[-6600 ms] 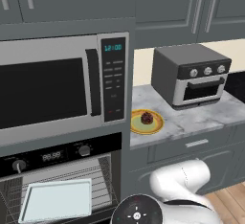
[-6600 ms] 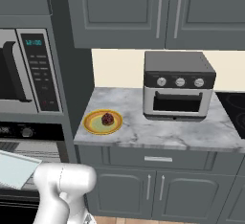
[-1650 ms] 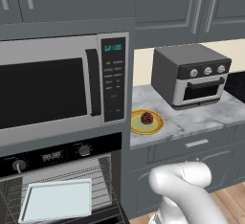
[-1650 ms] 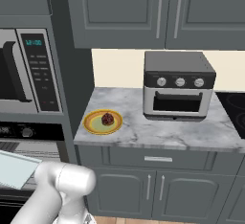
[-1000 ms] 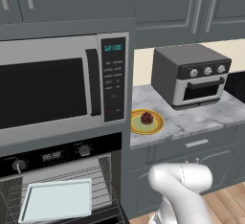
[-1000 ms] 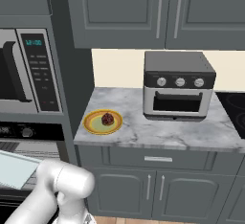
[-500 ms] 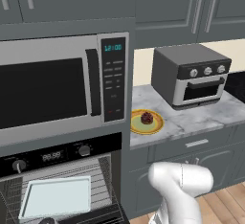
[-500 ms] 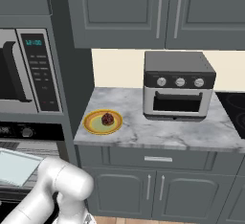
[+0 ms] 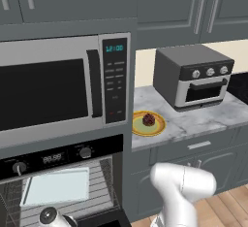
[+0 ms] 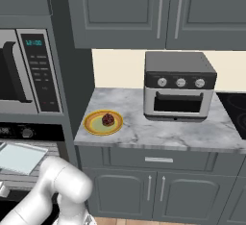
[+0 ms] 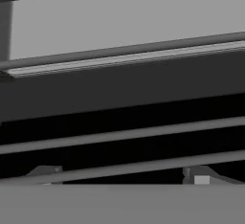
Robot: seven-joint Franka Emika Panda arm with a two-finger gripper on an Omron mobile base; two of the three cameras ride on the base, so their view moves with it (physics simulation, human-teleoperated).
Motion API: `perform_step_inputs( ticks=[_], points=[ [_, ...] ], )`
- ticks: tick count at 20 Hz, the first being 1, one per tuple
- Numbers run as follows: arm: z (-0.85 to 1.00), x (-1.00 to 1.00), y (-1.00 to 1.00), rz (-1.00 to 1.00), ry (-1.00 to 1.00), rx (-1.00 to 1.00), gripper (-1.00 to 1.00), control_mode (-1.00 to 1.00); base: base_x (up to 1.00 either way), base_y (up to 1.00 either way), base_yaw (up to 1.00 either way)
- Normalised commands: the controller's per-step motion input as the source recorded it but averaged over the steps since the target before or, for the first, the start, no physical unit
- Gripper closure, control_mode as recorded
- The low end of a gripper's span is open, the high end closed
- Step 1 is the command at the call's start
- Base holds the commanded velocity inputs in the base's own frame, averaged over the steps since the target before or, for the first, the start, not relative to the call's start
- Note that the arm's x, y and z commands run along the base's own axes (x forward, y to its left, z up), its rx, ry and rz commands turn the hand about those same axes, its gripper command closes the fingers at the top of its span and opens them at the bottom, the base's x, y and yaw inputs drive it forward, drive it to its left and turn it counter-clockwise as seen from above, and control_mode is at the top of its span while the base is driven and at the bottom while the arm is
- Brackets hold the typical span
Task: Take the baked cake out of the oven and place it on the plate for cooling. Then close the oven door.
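- The gripper (image 11: 122,180) has its jaws spread wide, holding nothing, close against the oven (image 9: 63,182) racks.
- The baked cake (image 9: 148,120) sits upright on the plate (image 9: 138,129), near the counter's front edge.

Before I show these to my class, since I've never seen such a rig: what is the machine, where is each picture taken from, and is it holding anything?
It is a white robot arm on a base that can drive, in a computer-drawn kitchen. Two pictures come from cameras on that base, behind the arm to its left and right. The third comes from a camera on its hand, close to the oven's wire racks. The small cake already sits on the yellow plate on the counter, beside the toaster oven. In the oven lies a pale tray. The gripper is open and holds nothing.
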Motion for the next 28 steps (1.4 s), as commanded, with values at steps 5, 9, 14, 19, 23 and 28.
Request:
perform_step_inputs(
  ticks=[5,9,14,19,23,28],
  points=[
    [-0.12,0.40,0.09,0.00,-0.07,0.00,-1.00,-1.00,0.00,0.00,0.00],
    [0.00,0.49,0.07,0.00,-0.08,0.00,-1.00,-1.00,0.00,0.00,0.00],
    [-0.03,0.46,0.11,0.00,0.00,0.00,-1.00,-1.00,0.00,0.00,0.00],
    [-0.06,0.49,0.09,0.00,0.00,0.00,-1.00,-1.00,0.00,0.00,0.00],
    [-0.04,0.48,0.08,0.00,0.00,0.00,-1.00,-1.00,0.00,0.00,0.00],
    [-0.05,0.48,0.07,0.00,0.00,0.00,-1.00,-1.00,0.00,0.00,0.00]
  ],
)
